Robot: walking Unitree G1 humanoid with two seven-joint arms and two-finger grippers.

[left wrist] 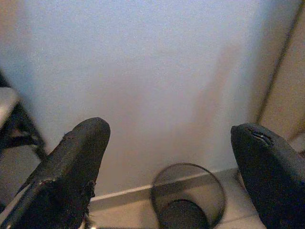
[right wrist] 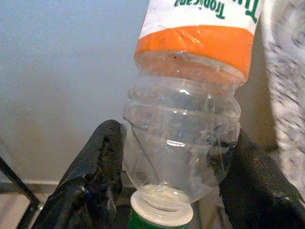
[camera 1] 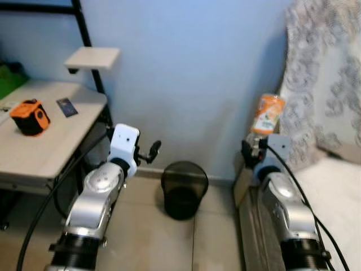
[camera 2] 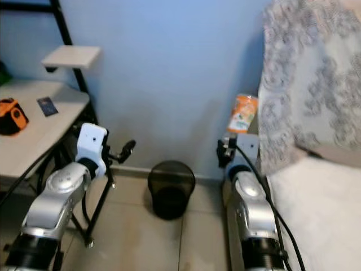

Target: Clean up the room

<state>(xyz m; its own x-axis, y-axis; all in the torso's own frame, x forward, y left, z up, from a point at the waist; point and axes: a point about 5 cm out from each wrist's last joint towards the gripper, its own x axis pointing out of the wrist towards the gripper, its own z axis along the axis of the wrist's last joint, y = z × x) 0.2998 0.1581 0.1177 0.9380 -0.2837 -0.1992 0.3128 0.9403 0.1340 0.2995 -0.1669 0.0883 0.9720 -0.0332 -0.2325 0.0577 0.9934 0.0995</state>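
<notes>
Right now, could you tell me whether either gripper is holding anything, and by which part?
The right gripper holds an empty plastic bottle upside down by its shoulder, near the cap. The left gripper is open and empty.

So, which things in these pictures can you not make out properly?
- The bottle, clamped upside down by the right gripper: the right wrist view's top edge cuts off its label and base.
- The inside of the bin: too dark in the eye views to tell what it holds.
- The small dark card on the table: too small and blurred to read.
- The green thing on the table: cut off by the left eye view's left edge.
</notes>
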